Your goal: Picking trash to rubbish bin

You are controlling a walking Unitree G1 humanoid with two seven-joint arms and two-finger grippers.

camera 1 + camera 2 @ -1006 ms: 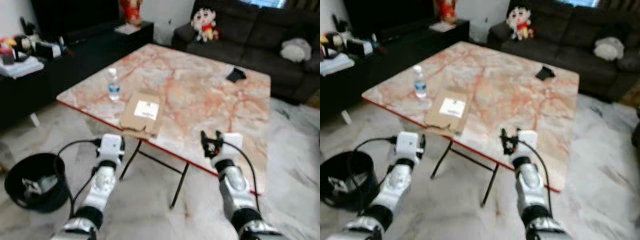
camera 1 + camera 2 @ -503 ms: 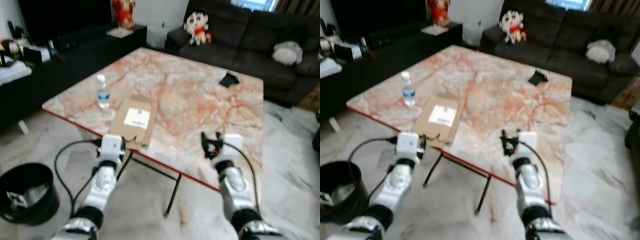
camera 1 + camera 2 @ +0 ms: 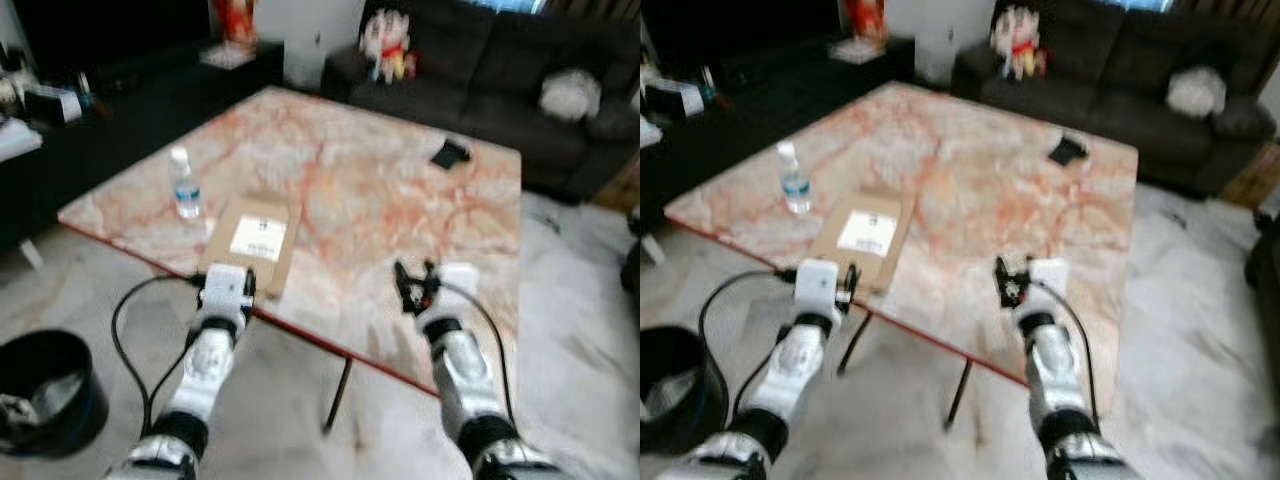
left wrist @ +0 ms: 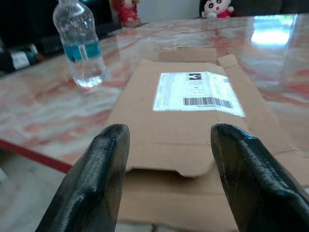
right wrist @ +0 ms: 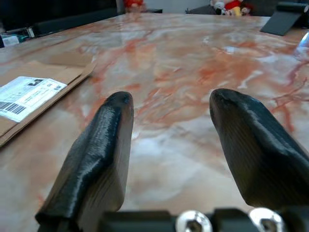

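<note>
A flattened cardboard box [image 3: 252, 238] with a white label lies at the near edge of the marble table [image 3: 380, 180], a little over the rim. Beside it stands a clear water bottle [image 3: 184, 186] with a blue label. My left gripper [image 4: 166, 179] is open at the table's edge, just short of the cardboard [image 4: 193, 125], with the bottle [image 4: 79, 46] off to one side. My right gripper [image 5: 169, 150] is open low over bare marble near the front edge, in the eye view [image 3: 412, 285]. The black rubbish bin [image 3: 45, 390] stands on the floor at lower left.
A small black object [image 3: 450, 153] lies at the table's far right. A dark sofa [image 3: 520, 70] with a doll [image 3: 385, 40] and a grey cushion [image 3: 572, 95] is behind. A black low cabinet [image 3: 120, 90] with clutter runs along the left. Marble floor lies around the table.
The camera has moved forward and right; the table now sits closer and the bin has slid toward the left edge. The left gripper has reached the table's front edge and the right is farther in over the table, both still open.
</note>
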